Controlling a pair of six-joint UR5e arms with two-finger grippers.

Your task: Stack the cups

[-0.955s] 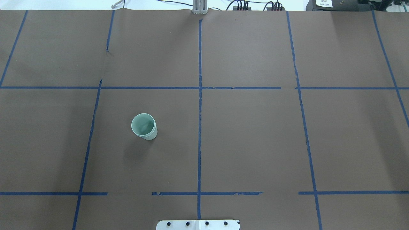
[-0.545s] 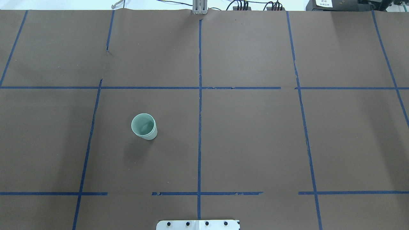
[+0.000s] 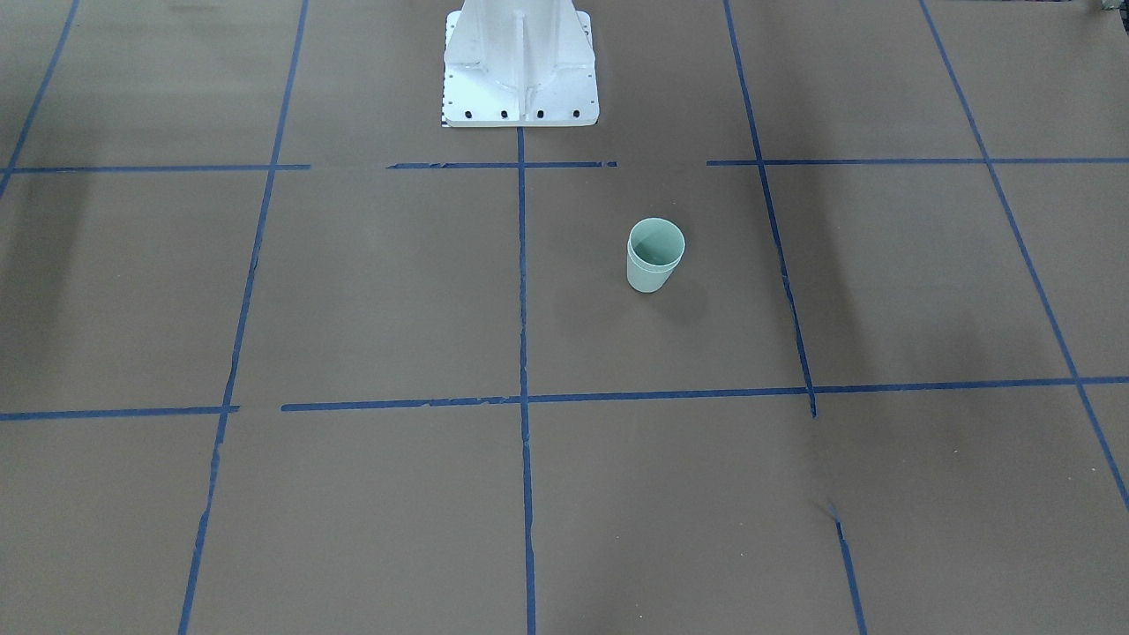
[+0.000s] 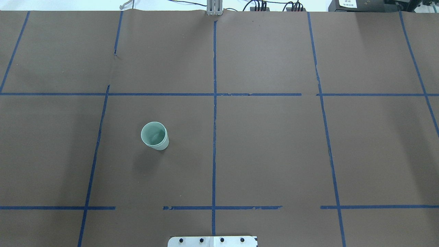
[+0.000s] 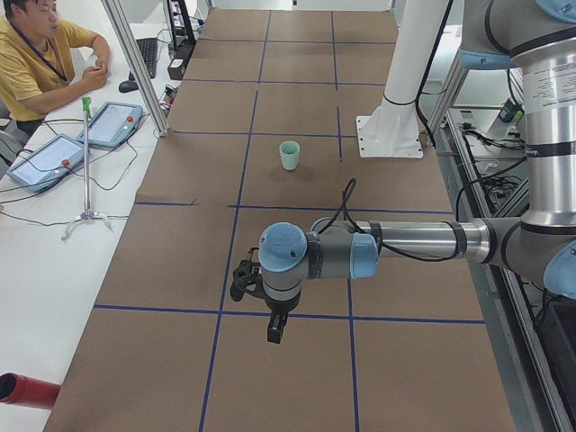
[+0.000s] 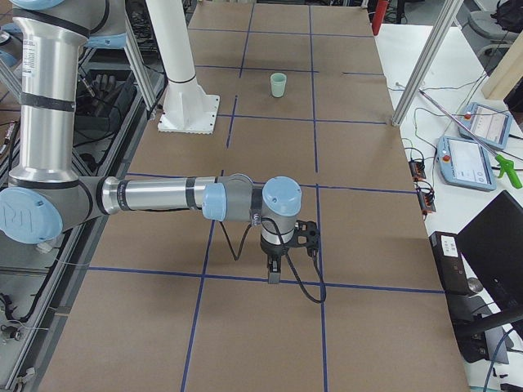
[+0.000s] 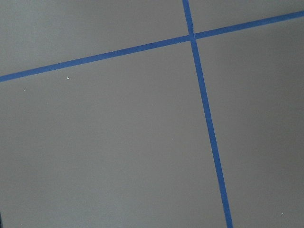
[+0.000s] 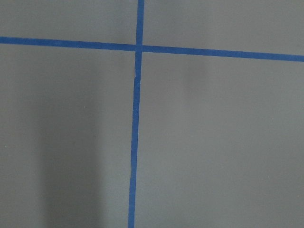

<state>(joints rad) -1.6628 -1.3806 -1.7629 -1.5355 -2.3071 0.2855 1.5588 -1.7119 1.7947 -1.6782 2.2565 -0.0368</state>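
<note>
The two pale mint-green cups stand upright as one nested stack, two rims showing close together, on the brown table left of the centre line. The stack also shows in the front view, the left view and the right view. My left gripper hangs over the table's left end, far from the cups. My right gripper hangs over the right end, also far away. Both show only in the side views, so I cannot tell whether they are open or shut. The wrist views show only brown paper and blue tape.
Blue tape lines grid the brown table. The white robot base stands at the near middle edge. An operator sits at a side table with tablets. A metal post stands by the far edge.
</note>
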